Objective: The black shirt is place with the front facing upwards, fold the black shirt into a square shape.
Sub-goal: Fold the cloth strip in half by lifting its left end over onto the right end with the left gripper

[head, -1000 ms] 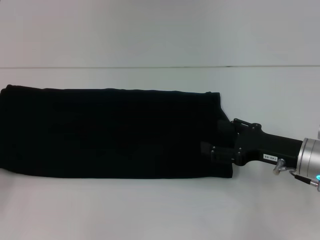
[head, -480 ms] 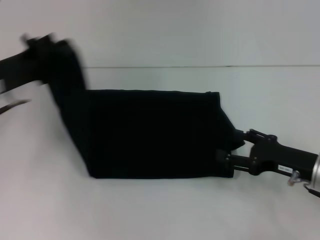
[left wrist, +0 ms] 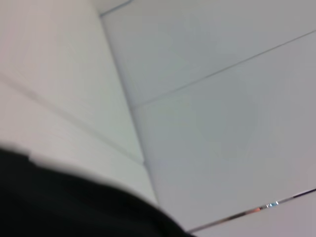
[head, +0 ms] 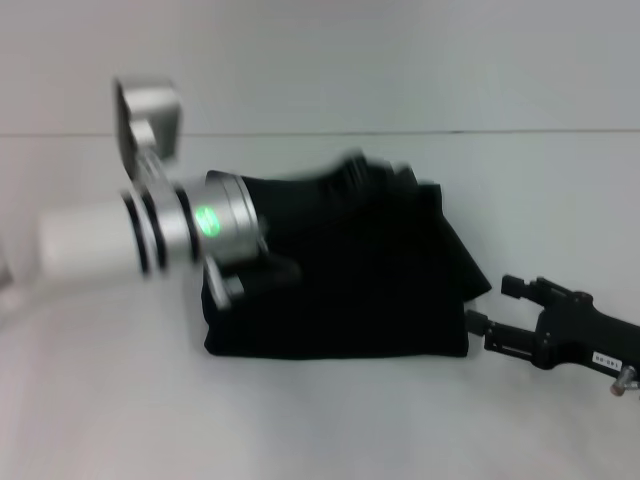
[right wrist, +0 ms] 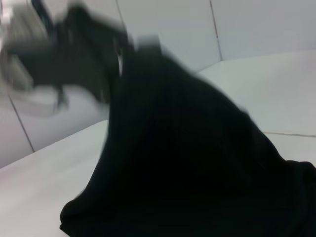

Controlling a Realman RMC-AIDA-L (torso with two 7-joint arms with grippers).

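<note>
A black shirt (head: pixel 350 275), folded into a thick bundle, lies at the centre of a white table (head: pixel 320 420). The left gripper (head: pixel 352 172) carries its left end over to the right, grip unclear. At lower right, the right gripper (head: pixel 488 312) sits open and empty beside the shirt.

Soft, even white light fills the room and throws almost no shadow on the pale table (head: pixel 330 420). The left arm (head: pixel 150 235) smears with motion blur, its green lamp glowing. The black shirt (head: pixel 350 290) reads as flat featureless dark, blurred in both wrist views.
</note>
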